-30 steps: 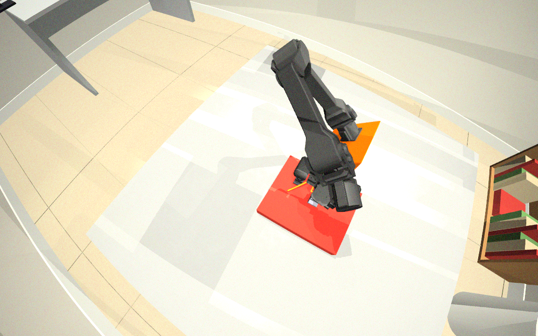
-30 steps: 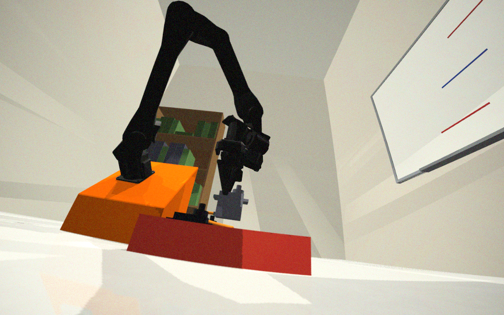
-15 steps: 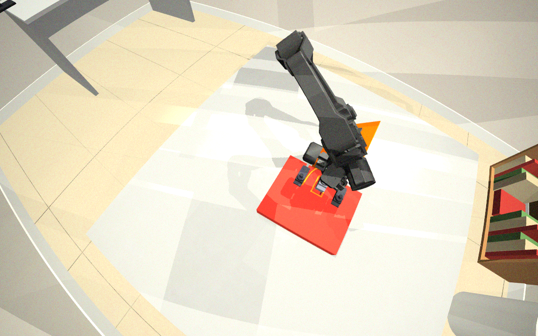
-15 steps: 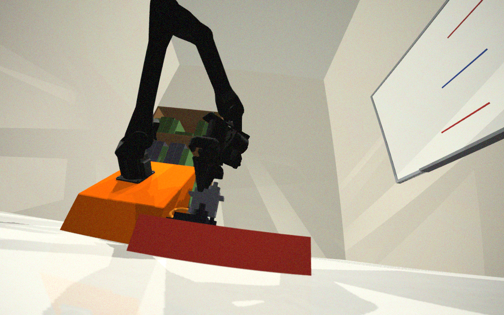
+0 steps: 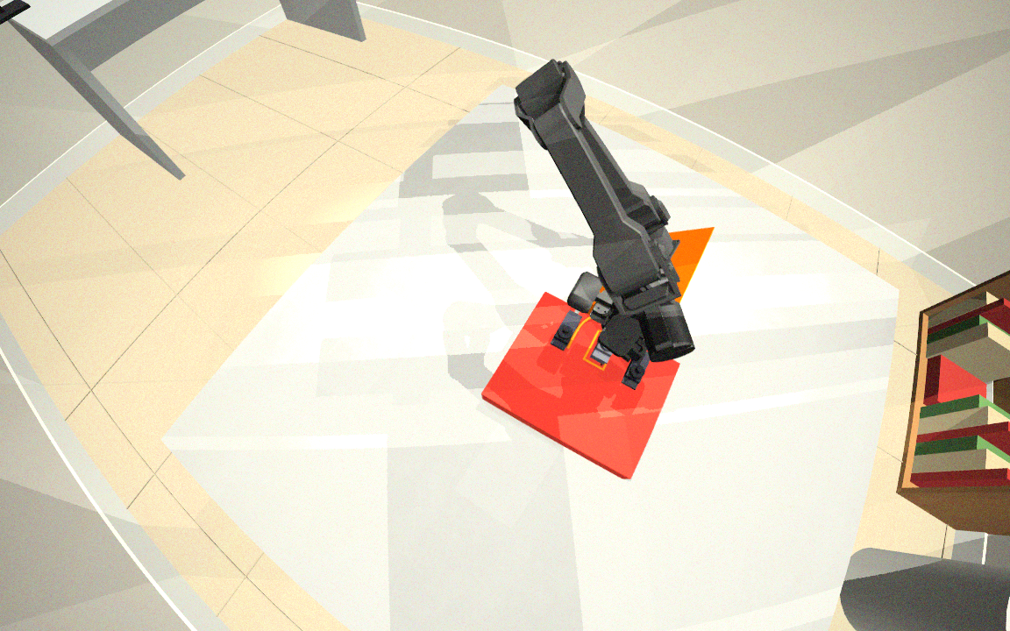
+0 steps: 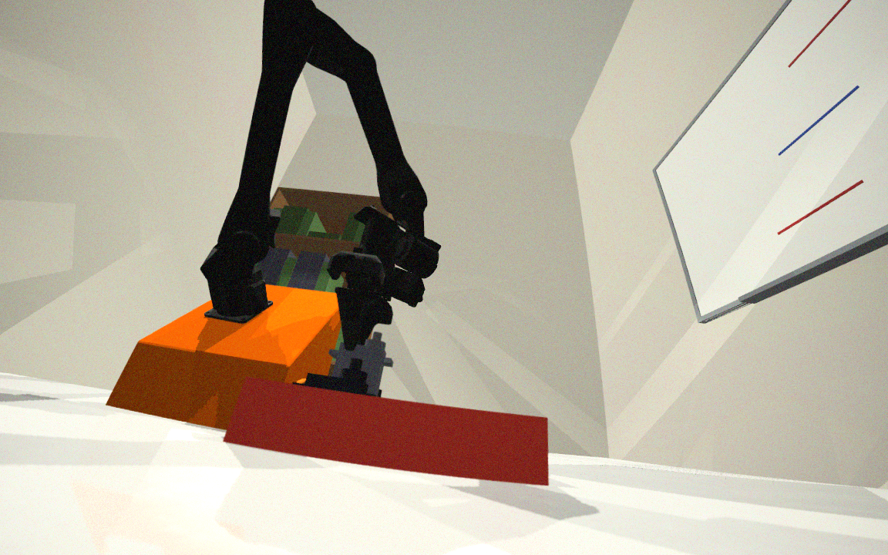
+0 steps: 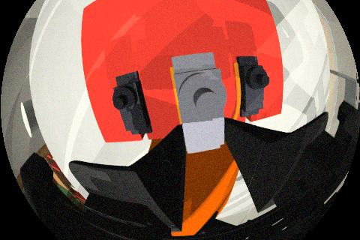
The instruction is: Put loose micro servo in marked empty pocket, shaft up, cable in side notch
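Now Over the Pocket

Seen from the wrist, a dark mounted servo [image 7: 131,102] is being passed on the left; the grey micro servo [image 7: 201,97] is being gripped by the gripper [image 7: 204,160] above the orange-outlined pocket [image 7: 235,85] on the red deck [image 7: 165,15], beside another servo [image 7: 251,86].

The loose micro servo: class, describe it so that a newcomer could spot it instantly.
Find the red deck in the wrist view. Two dark servos sit on it side by side; between them the gripper holds the loose micro servo, the only light grey one.
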You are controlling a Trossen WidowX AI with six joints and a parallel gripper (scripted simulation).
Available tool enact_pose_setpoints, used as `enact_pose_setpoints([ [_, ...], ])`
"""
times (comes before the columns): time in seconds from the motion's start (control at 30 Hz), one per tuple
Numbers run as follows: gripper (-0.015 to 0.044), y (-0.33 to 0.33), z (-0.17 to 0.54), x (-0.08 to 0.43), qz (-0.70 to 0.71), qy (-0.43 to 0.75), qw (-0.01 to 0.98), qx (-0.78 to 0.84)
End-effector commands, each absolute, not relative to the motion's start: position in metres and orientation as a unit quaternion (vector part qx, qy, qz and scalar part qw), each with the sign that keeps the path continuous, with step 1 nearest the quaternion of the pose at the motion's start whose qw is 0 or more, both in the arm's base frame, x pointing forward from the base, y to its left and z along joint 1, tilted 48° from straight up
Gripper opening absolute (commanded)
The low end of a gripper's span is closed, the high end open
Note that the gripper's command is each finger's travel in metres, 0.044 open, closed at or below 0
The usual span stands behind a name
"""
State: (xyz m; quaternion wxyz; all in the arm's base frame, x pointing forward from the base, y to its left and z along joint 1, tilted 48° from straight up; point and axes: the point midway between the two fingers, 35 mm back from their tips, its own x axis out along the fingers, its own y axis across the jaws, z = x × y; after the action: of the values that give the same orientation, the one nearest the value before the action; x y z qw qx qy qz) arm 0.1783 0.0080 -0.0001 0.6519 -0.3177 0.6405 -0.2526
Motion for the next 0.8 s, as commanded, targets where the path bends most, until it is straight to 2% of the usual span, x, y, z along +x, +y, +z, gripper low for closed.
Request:
enact_pose_setpoints([
  [0.0, 0.0000, 0.0045, -0.0018, 0.1770, -0.252, 0.640, 0.650, -0.323],
  [0.77, 0.0000, 0.0006, -0.0034, 0.1766, -0.252, 0.640, 0.650, -0.324],
])
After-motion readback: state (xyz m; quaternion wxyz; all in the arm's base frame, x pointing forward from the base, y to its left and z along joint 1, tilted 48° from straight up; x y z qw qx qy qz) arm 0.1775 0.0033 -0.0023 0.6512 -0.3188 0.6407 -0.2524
